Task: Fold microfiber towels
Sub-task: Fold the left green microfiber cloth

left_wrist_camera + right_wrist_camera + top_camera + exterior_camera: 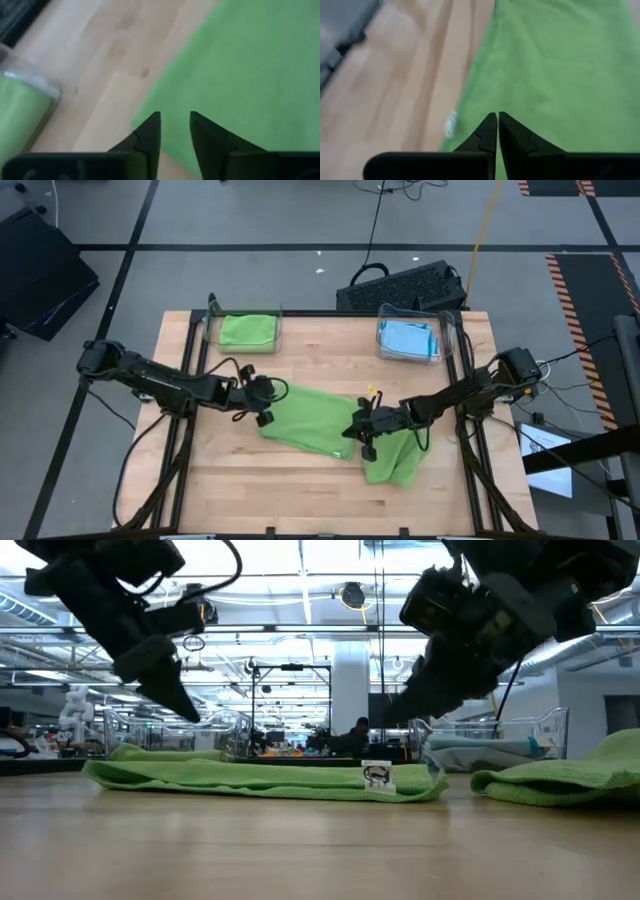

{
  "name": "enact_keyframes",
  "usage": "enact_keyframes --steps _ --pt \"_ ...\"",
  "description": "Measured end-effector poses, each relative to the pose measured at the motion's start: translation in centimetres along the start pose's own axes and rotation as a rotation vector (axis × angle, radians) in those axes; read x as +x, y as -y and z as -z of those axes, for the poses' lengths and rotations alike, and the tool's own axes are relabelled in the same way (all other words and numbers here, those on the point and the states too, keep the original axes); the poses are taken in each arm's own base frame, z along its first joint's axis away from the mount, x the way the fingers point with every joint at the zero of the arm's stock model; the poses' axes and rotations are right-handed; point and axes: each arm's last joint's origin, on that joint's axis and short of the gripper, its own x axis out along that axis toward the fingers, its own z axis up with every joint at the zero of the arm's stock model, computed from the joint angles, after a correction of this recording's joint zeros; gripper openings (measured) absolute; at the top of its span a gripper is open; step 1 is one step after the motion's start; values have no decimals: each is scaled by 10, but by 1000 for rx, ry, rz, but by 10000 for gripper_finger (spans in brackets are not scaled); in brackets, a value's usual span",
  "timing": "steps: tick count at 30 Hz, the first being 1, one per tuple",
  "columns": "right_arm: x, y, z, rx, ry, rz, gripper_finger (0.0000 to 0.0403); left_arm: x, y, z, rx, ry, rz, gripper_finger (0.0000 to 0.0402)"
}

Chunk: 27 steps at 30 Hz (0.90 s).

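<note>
Lime-green microfibre lies flat at the middle of the wooden surface point(250, 480): the spread towel point(315, 418) stretches from the left gripper point(262, 402) at its 9 o'clock corner to the right gripper point(362, 430) at its 3 o'clock edge, where a small white label point(377, 776) shows. A second green towel point(395, 460) sits rumpled at about 4 o'clock from the spread one, just beside it. The left fingers point(150, 135) stand a little apart above the towel's corner, gripping nothing; the right fingers point(490, 131) are pressed together over the cloth, and whether they pinch any fabric cannot be told. Two clear bins at the far edge hold finished work: a green folded towel point(247, 330) at 11 o'clock, a blue folded towel point(408, 338) at 1 o'clock. To fold well, each gripper should probably take only the top layer right at its corner, lift evenly, and carry both corners across together so the edges meet squarely.
</note>
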Motion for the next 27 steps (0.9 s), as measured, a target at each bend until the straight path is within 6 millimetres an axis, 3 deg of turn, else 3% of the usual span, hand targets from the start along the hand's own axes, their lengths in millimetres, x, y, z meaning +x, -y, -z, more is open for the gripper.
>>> enact_keyframes --steps 5,11,19,27 --pt "-3 4 3 -112 -60 23 11 8 -9 1 -22 -62 26 179" --pt "-2 11 3 -173 -68 42 11 12 -6 -6 21 3 32 254" --pt "-2 25 -3 -171 -47 76 11 35 -17 -11 38 -22 104 264" --pt "-2 26 -2 -168 -55 77 11 41 -34 -11 -14 -64 111 264"
